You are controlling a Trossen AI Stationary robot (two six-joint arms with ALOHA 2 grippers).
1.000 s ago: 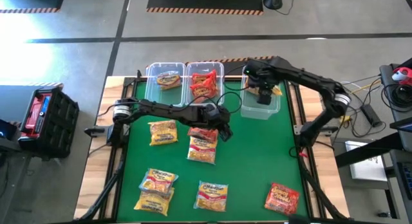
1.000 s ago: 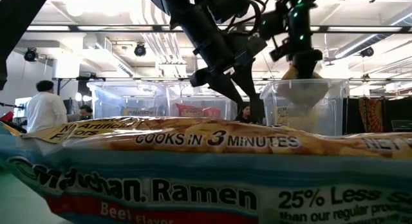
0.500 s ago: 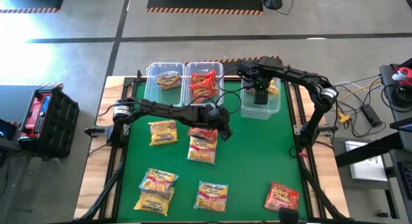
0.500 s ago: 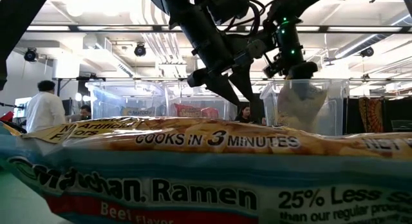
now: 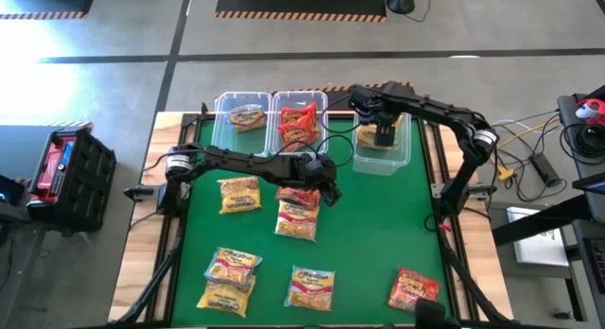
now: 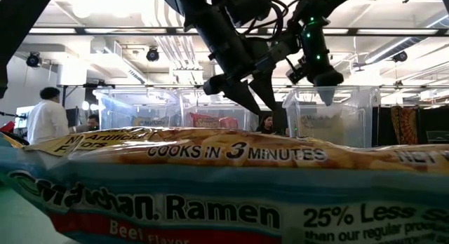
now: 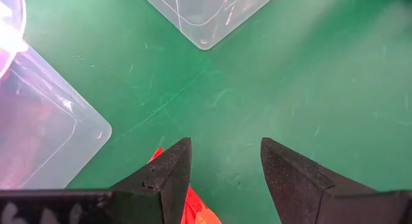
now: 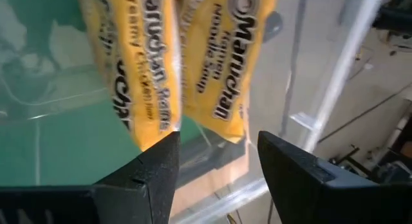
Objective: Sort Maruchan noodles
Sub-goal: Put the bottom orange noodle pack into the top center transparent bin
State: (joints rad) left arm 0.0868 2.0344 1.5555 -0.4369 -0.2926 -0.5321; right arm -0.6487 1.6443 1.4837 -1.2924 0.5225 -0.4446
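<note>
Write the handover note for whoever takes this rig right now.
Right gripper: open above the right bin, two yellow Maruchan packets in there.
Left gripper: open, empty, low over the red packet at mid-table.
Done: one packet in the left bin, red ones in the middle bin.
Left: seven packets on the green mat, including the front-right red one.

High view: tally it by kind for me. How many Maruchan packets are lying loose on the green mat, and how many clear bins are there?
Maruchan packets loose on the green mat: 7
Clear bins: 3
Total: 10
</note>
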